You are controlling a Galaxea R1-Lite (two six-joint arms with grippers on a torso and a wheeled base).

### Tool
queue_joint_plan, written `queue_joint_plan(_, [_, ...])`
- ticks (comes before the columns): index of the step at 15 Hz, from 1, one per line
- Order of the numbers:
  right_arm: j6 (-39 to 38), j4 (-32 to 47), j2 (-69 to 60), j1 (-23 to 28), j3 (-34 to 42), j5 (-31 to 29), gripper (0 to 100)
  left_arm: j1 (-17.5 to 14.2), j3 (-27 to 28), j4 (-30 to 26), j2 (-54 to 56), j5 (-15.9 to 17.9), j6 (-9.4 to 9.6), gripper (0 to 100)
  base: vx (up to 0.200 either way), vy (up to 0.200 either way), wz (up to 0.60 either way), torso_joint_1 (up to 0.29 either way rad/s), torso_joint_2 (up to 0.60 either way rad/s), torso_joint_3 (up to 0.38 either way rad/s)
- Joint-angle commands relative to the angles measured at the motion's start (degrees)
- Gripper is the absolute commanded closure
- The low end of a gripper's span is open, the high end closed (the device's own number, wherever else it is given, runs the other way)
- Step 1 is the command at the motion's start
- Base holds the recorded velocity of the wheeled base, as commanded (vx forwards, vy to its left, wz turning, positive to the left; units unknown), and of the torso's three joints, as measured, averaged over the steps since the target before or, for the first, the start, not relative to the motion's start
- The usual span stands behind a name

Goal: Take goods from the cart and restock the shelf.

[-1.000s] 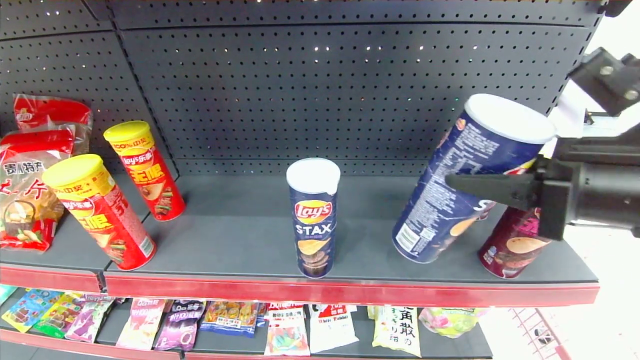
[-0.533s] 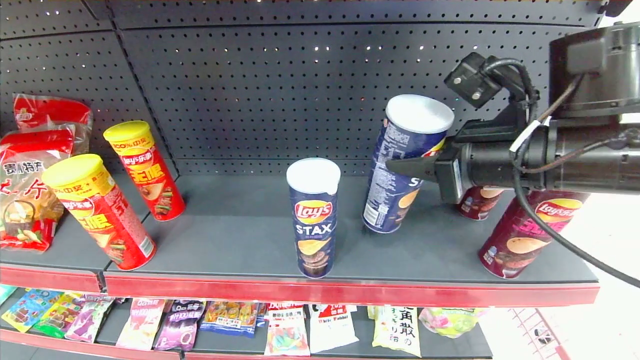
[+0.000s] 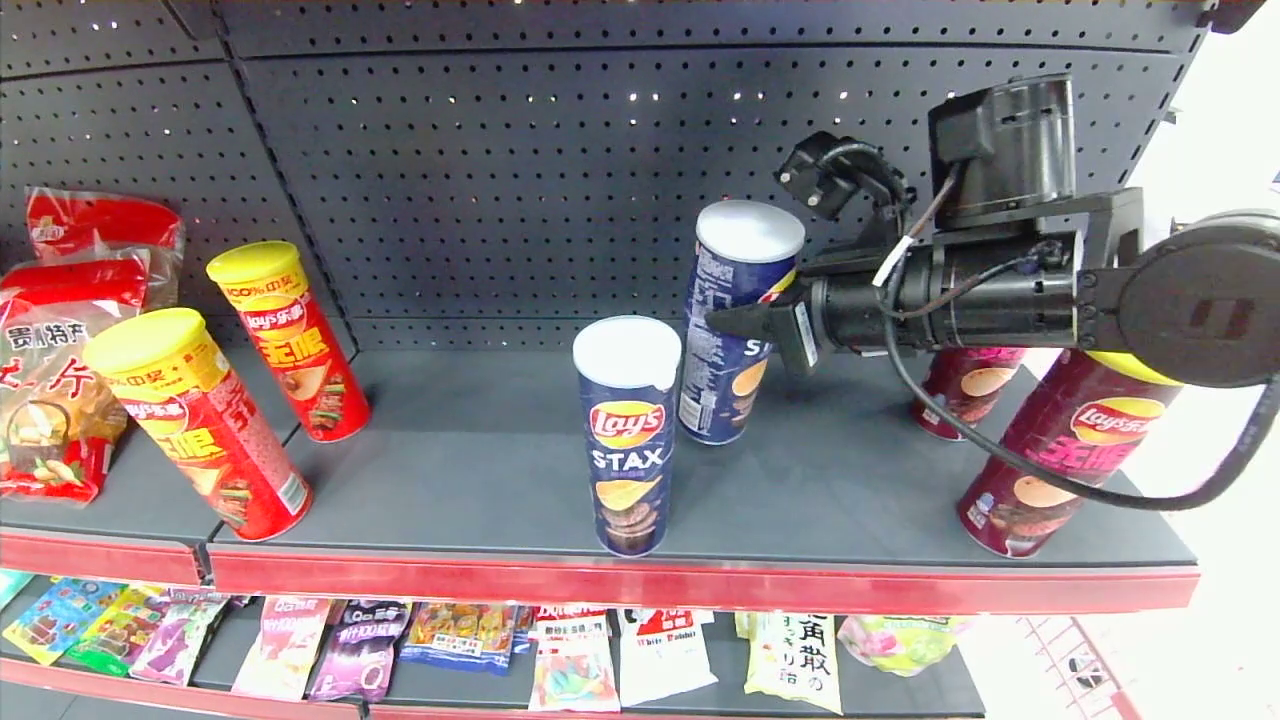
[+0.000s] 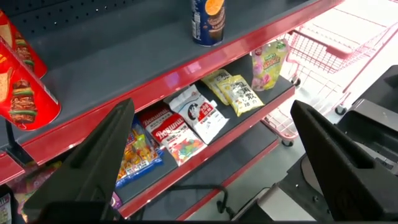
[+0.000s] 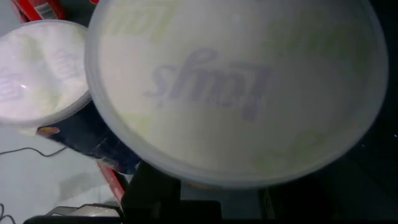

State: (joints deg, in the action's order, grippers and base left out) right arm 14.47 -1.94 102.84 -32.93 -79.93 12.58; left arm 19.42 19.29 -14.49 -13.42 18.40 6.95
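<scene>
The right jaws are clamping a blue chip can [image 3: 735,335] around its upper half, with one black finger [image 3: 748,322] lying across the can's front. The can is leaning a little, its white lid [image 5: 236,87] tipping toward the arm, and its base is sitting low over the grey shelf [image 3: 480,450]. I cannot tell whether the base is touching the shelf.

Just to the left of the right jaws, and nearer the shelf's red front edge, a second blue can [image 3: 626,435] is standing upright. It is just beside the gripped can, but contact cannot be judged. Behind the jaws, on the arm's side, two maroon cans are standing: one [image 3: 965,385] toward the back under the arm, the other [image 3: 1060,450] closer to the front edge. Well away to the left of the jaws, two red cans with yellow lids [image 3: 195,420] [image 3: 290,340] are standing, and past them snack bags [image 3: 60,340] are lying.

The left jaws are hanging wide open with nothing between them, their two black fingers [image 4: 93,162] spreading apart low in front of the shelving. Beyond the gap between them, snack packets [image 4: 186,124] are lying on the lower shelf [image 4: 205,165]. A pink wire cart [image 4: 336,50] is standing off to one side.
</scene>
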Motion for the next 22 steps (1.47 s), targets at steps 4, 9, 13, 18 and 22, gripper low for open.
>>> queue_joint_plan(4, [0.0,0.1,7.6,0.0,-6.3,0.7,100,0.0,-0.2,0.0,-0.1,0.0,-0.01,0,0.0,0.0,0.0,0.0,0.0,0.0])
queue_joint_plan(9, [0.6,0.0,11.0,0.1,-8.4,0.8,100,0.0,-0.2,0.0,-0.1,0.0,-0.09,0,0.0,0.0,0.0,0.0,0.0,0.0])
queue_joint_plan(13, [0.6,0.2,14.1,0.4,-12.6,0.8,100,0.0,-0.8,0.0,0.2,0.0,-0.71,0,0.0,0.0,0.0,0.0,0.0,0.0])
queue_joint_plan(18, [0.6,0.1,15.5,0.5,-13.3,0.8,100,0.0,-0.9,0.0,0.3,0.0,-0.8,0,0.0,0.0,0.0,0.0,0.0,0.0])
queue_joint_plan(22, [0.6,0.1,15.6,0.5,-13.1,0.8,0,0.0,-1.1,0.0,0.2,0.0,-0.8,0,0.0,0.0,0.0,0.0,0.0,0.0])
